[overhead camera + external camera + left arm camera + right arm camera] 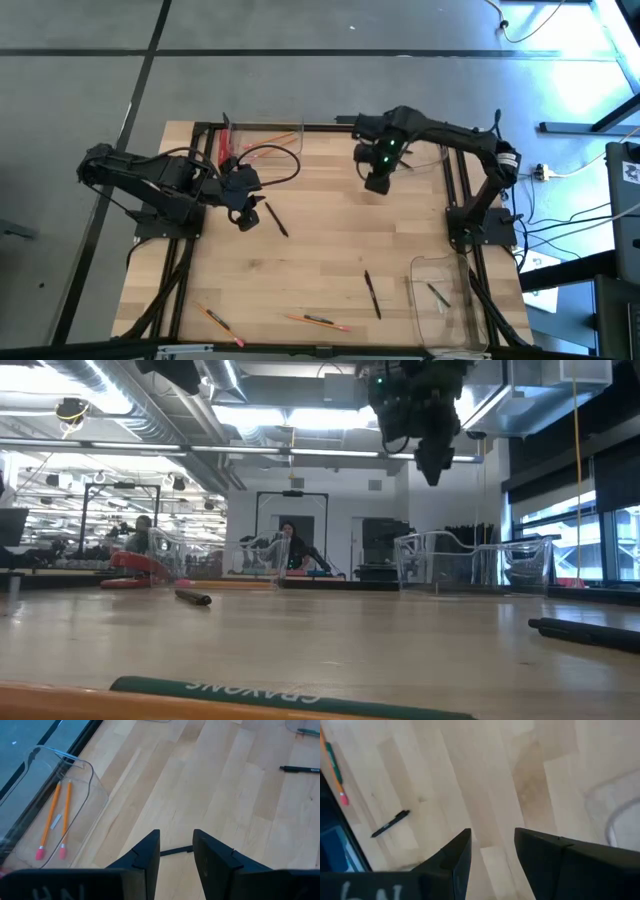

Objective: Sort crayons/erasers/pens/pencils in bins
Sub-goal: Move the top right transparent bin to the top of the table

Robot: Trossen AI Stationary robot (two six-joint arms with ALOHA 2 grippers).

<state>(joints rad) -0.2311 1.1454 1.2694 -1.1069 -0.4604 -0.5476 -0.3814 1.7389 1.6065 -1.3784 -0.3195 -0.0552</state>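
A: Where are the pincers?
B: The left pincer point(247, 218) hangs released at nine o'clock on the worktop point(330, 250), over a pen point(276, 220). The right pincer point(376, 181) is released too, empty, near one o'clock.
A: The rest?
B: Two pencils point(56, 820) lie in the eleven o'clock bin point(262, 140); more pencils point(318, 321) and a second pen point(372, 294) lie loose near six.

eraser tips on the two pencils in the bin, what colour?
Pink, on orange shafts. The pencils in the clear bin show best in the left wrist view.
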